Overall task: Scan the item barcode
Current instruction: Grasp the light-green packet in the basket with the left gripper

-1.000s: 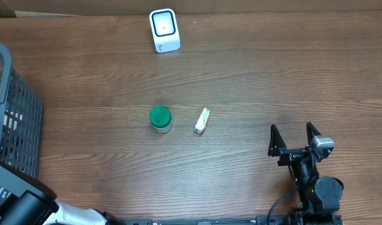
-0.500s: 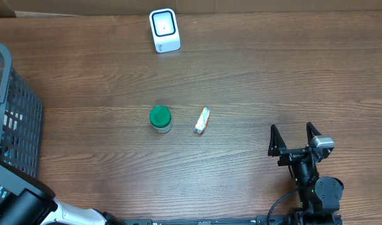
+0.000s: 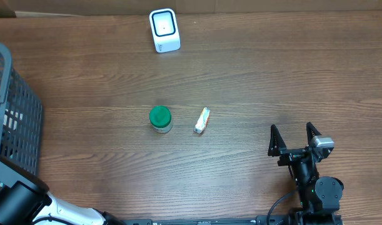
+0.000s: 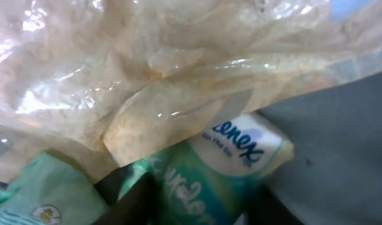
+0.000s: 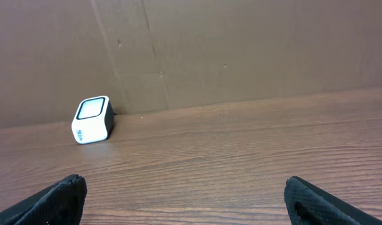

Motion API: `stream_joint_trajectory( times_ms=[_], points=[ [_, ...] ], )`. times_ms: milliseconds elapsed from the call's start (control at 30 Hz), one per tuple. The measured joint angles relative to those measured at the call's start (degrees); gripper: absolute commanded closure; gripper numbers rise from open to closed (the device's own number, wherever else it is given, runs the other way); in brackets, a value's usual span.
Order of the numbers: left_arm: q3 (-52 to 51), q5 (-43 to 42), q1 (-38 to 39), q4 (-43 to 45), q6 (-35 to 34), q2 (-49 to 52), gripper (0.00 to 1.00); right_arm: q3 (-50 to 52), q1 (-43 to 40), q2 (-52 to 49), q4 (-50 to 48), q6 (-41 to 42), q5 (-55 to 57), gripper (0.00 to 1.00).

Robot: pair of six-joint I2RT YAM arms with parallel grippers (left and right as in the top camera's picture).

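Left fingers [image 4: 125,201] flank the Kleenex pack [image 4: 222,162] in the basket [image 3: 19,119] at the bench's left edge; I cannot tell if they grip it. The plastic bag [image 4: 115,75] overlapping the pack could snag and lift with it. Right fingers [image 3: 273,140] gape wide, empty.

The left arm [image 3: 17,200] has shifted slightly down beside the basket [image 3: 23,115].

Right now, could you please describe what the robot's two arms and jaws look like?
The right arm is black, with rounded joints, a grey camera block at the wrist, a black cable at its base and slim, pointed black jaws. The left arm shows a black cylindrical link and a white segment.
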State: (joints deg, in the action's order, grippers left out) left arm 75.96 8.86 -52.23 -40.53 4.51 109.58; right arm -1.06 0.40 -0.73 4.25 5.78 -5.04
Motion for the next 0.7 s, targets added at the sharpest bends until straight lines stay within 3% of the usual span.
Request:
stream_joint_trajectory(
  times_ms=[33, 400, 700],
  points=[
    [0.02, 0.04, 0.0, 0.04, 0.02, 0.0, 0.96, 0.0, 0.02, 0.0, 0.02, 0.0, 0.0, 0.0],
    [2.34, -1.22, 0.07, -5.49, -1.81, -0.13, 0.96, 0.0, 0.02, 0.0, 0.04, 0.0, -0.02, 0.0],
    [18.84, -15.87, 0.31, -17.35, -6.75, -0.85, 0.96, 0.0, 0.0, 0.0, 0.0, 0.02, 0.0, 0.0]
  ],
)
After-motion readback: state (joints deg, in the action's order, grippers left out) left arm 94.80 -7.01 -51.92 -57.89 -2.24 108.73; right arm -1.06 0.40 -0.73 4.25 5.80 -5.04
